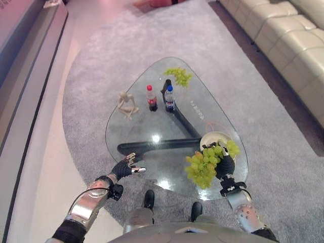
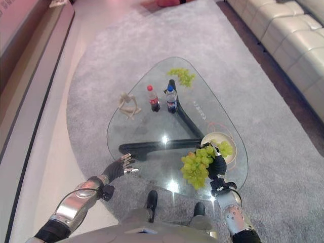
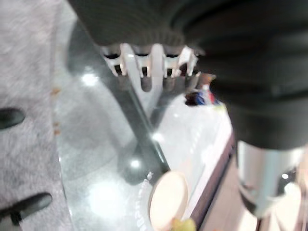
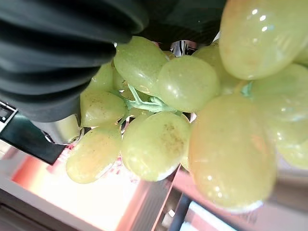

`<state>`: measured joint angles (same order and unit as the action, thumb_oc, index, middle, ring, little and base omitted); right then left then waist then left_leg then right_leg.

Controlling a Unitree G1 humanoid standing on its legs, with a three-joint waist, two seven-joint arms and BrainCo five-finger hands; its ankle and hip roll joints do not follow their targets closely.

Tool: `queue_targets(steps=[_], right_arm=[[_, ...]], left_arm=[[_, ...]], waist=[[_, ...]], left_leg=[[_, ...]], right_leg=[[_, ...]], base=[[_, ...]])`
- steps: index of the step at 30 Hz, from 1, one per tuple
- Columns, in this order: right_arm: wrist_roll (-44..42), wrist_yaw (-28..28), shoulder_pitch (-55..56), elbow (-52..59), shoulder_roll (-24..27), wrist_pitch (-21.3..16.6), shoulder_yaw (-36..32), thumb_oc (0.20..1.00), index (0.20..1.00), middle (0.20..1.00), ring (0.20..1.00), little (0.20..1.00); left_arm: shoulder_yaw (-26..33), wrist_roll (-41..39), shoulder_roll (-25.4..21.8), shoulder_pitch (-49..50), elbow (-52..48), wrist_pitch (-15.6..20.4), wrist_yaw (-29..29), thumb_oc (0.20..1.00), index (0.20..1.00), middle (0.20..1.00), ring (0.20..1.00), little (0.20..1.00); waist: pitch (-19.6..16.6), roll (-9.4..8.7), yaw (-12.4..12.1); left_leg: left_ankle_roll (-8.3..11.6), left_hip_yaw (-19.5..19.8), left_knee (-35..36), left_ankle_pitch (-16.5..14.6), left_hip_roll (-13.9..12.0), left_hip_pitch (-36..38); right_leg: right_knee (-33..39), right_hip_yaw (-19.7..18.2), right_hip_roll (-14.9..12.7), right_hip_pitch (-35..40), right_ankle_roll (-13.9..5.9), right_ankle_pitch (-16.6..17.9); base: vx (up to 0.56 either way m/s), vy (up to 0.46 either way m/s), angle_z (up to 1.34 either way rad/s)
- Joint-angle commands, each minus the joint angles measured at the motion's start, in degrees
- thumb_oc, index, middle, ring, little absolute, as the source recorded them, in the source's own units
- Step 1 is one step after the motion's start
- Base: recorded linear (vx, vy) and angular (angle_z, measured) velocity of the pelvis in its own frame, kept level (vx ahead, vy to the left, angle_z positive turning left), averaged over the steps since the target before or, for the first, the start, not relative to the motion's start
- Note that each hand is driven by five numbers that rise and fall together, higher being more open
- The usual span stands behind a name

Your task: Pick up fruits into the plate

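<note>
- Glass coffee table (image 1: 212,114), rounded and three-sided, stands on a grey rug (image 1: 243,61) with open carpet on every side; a cream sofa (image 1: 288,35) runs along the right and a long low cabinet (image 1: 30,45) along the left.
- Near edge of the table lies beneath both hands, with bare glass across its middle.
- Right hand (image 2: 217,166) is over the table's near right corner, fingers curled round a big bunch of green grapes (image 2: 196,164); the bunch hangs to the left of the hand, spilling out past the fingers, and in the right wrist view the grapes (image 4: 192,115) crowd right against the dark cover.
- Cream plate (image 1: 211,138) sits just beyond that hand near the right edge, part of the held bunch showing in front of its near side.
- Second bunch of grapes (image 1: 178,76) lies at the far tip of the table, well apart from both hands.
- Left hand (image 1: 126,165) hovers at the near left edge, fingers relaxed and spread, holding nothing.
- Red-capped cola bottle (image 1: 151,98) and blue-capped cola bottle (image 1: 169,98) stand upright side by side mid-table; their labels are too small to read.
- Pale seated figurine (image 1: 126,105) is to their left.
</note>
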<state>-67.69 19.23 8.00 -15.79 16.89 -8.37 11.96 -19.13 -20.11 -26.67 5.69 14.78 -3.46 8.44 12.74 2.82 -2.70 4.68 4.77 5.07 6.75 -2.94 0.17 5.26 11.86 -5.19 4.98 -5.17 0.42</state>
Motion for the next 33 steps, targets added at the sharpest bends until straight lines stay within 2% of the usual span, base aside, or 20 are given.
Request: queue_targets(steps=[1,2,5,9,19,33], right_arm=[[6.3,-0.2,-5.4,4.7,-0.6,-6.2,-1.4,0.2,0.2,0.2,0.2,0.2],[9.4,-1.1,-6.0,4.4,-0.3,-7.9,-1.6,0.2,0.2,0.2,0.2,0.2],[14.1,-3.1,-7.5,4.4,0.5,-11.0,-2.1,0.2,0.2,0.2,0.2,0.2],[18.2,-5.8,-9.5,5.3,1.7,-14.1,-2.9,0.2,0.2,0.2,0.2,0.2],[19.8,-9.0,-14.3,8.4,3.6,-19.2,-5.1,0.2,0.2,0.2,0.2,0.2],[19.6,-11.8,-17.8,11.2,5.2,-19.2,-8.4,0.2,0.2,0.2,0.2,0.2]], left_arm=[[4.0,-6.8,0.5,-3.8,3.0,7.6,-2.9,1.0,1.0,1.0,1.0,1.0],[4.3,-7.6,1.2,-3.9,4.8,9.3,-3.3,1.0,1.0,1.0,1.0,1.0],[4.5,-8.3,2.2,-4.2,7.0,11.5,-4.3,1.0,1.0,1.0,1.0,1.0],[3.8,-9.3,2.7,-4.8,9.4,12.5,-4.7,1.0,1.0,1.0,1.0,1.0],[0.6,-9.8,4.0,-5.6,15.2,14.4,-3.8,1.0,1.0,1.0,1.0,1.0],[-0.9,-11.0,6.5,-6.5,20.1,16.4,-2.3,1.0,1.0,1.0,1.0,1.0]], waist=[[4.4,-1.22,0.6],[5.5,-0.98,0.9],[7.6,-0.36,1.3],[10.3,0.61,1.7],[14.9,2.19,2.3],[16.1,4.21,3.5]], left_leg=[[-3.34,-2.1,-4.6,-6.6,3.9,-0.1],[-3.33,-1.8,-4.9,-6.4,3.9,-0.9],[-3.24,-1.2,-5.6,-6.1,4.1,-2.6],[-3.13,-0.3,-6.3,-5.7,4.4,-4.7],[-3.07,0.3,-7.3,-4.8,4.9,-9.4],[-3.04,-0.9,-8.3,-4.5,5.4,-12.3]], right_leg=[[-4.3,-2.8,1.4,-4.6,1.02,1.1],[-5.1,-2.8,1.5,-5.6,1.32,0.8],[-6.6,-2.8,1.6,-7.5,1.88,0.4],[-8.4,-2.7,1.6,-10.0,2.48,-0.3],[-11.4,-2.8,1.3,-15.9,3.02,-0.5],[-15.2,-3.4,0.4,-21.0,3.07,-1.2]], base=[[-0.07,-0.019,-0.03],[-0.06,-0.021,-0.04],[-0.05,-0.01,0.01],[-0.07,0.002,-0.01],[-0.06,-0.01,-0.03],[-0.01,0.018,-0.03]])
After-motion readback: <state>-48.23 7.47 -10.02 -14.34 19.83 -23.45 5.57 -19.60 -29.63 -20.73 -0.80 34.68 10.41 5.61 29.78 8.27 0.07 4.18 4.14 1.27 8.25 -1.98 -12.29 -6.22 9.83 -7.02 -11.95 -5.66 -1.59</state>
